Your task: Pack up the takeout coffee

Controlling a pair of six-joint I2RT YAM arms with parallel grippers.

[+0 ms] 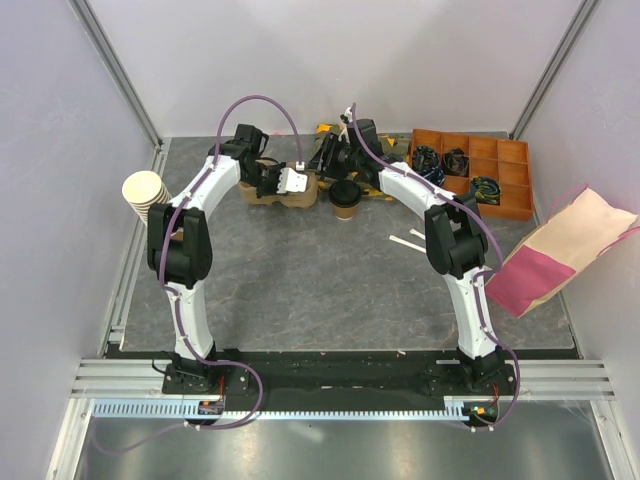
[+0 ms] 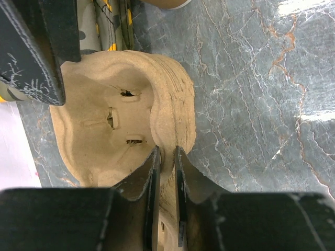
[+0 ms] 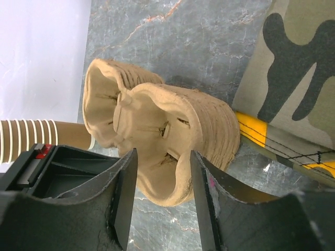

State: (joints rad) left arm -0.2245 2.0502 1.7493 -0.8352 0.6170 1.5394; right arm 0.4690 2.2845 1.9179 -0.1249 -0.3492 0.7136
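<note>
The takeout coffee (image 1: 345, 198), a tan paper cup with a black lid, stands upright at the back middle of the table. Just left of it lies a stack of brown moulded-pulp cup carriers (image 1: 277, 191). My left gripper (image 2: 166, 159) is shut on the thin wall of a carrier (image 2: 120, 104), pinching it between both fingers. My right gripper (image 3: 163, 180) is open, its fingers straddling the rounded edge of a carrier pocket (image 3: 167, 141). In the top view both grippers meet over the carriers, the left (image 1: 303, 186) and the right (image 1: 322, 172).
A tall stack of lidless paper cups (image 1: 145, 194) lies at the left wall. An orange compartment tray (image 1: 497, 152) sits back right, and a tan and pink paper bag (image 1: 560, 250) lies at the right. White stir sticks (image 1: 408, 240) lie mid-table. A camouflage cloth item (image 3: 298, 68) lies right of the carriers.
</note>
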